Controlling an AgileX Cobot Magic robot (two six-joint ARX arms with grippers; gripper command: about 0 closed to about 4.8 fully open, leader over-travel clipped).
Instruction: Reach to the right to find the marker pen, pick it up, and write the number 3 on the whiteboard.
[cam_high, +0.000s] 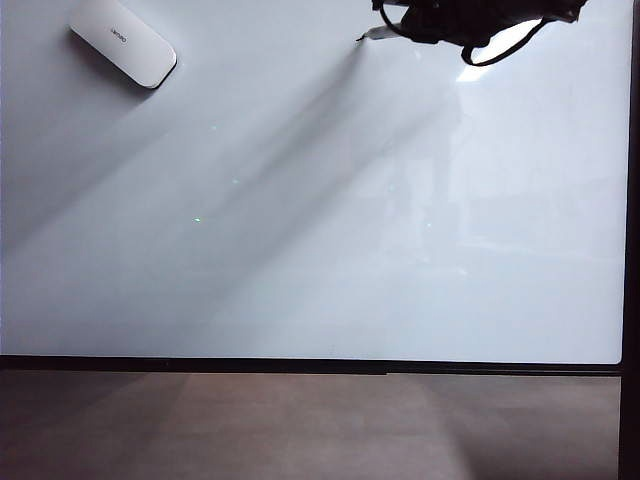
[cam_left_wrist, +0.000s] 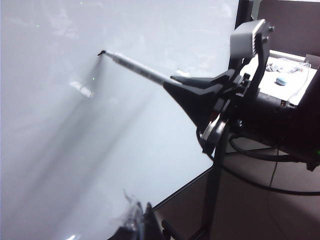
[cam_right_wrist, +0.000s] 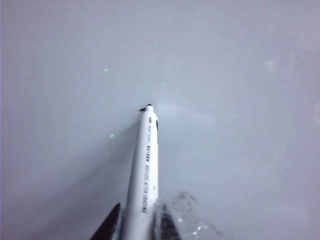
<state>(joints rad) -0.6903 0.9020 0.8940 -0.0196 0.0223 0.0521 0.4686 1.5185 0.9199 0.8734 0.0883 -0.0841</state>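
Brown-grey floor below black-framed glossy whiteboard (cam_high: 300, 250). Right gripper (cam_right_wrist: 137, 225) at board's far right part, jaws closed on thin pale grey-white marker pen (cam_right_wrist: 146, 165), dark tip touching board, a tiny black mark there. Left gripper (cam_left_wrist: 137, 222) barely visible; its opening cannot be judged. White rounded oblong eraser (cam_high: 122, 40) far left corner.
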